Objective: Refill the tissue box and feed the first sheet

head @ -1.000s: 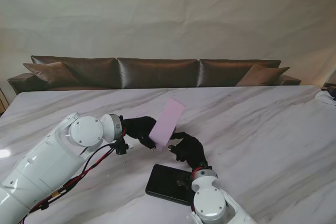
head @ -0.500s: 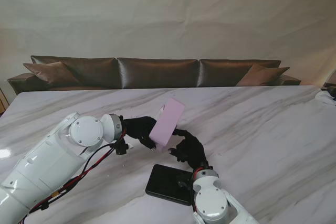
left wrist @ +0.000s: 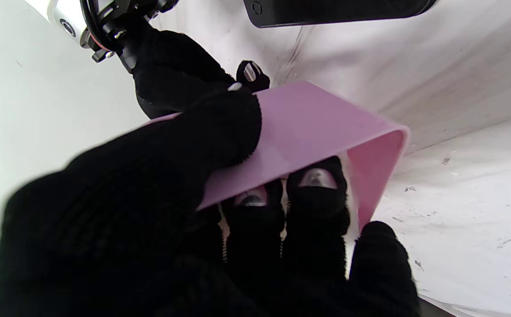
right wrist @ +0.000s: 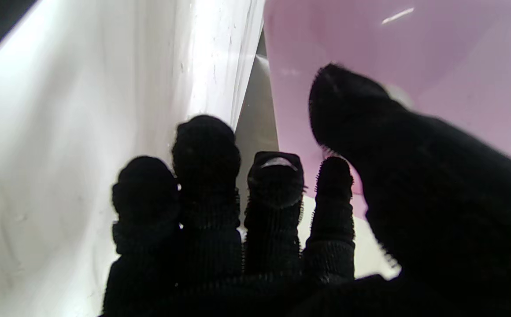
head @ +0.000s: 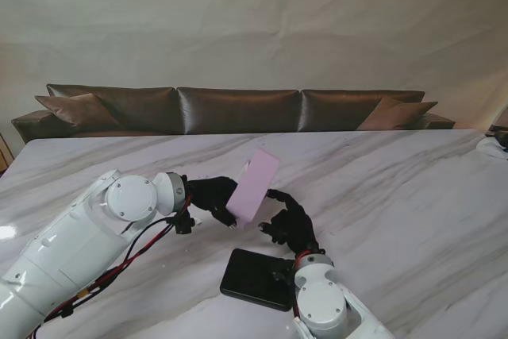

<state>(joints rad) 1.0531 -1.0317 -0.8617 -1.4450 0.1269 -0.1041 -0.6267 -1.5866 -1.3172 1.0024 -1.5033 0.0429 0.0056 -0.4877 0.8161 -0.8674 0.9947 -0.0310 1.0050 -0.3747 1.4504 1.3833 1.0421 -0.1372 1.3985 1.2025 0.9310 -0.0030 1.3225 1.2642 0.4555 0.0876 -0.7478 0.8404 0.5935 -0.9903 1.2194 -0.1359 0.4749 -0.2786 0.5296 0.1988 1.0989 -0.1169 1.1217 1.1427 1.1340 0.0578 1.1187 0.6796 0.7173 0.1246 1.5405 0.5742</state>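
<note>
A pink tissue box cover (head: 254, 186) stands tilted up off the marble table, its open side turned toward my left arm. My left hand (head: 210, 196) is shut on it: in the left wrist view the thumb lies on the outer pink face (left wrist: 326, 127) and two fingertips (left wrist: 317, 178) press inside. My right hand (head: 290, 224) hovers just right of the cover's lower corner, fingers curled and apart, holding nothing. The right wrist view shows its thumb (right wrist: 352, 110) close to the pink wall (right wrist: 414, 57); contact is unclear. Some white tissue is visible at the cover's open side.
A flat black slab (head: 254, 277) lies on the table nearer to me, just left of my right wrist, and shows again in the left wrist view (left wrist: 335, 11). A brown sofa (head: 238, 109) runs behind the table's far edge.
My right hand has drifted slightly right and farther from me, opening a small gap from the cover's lower corner. The cover has not turned. The left arm holds still.
</note>
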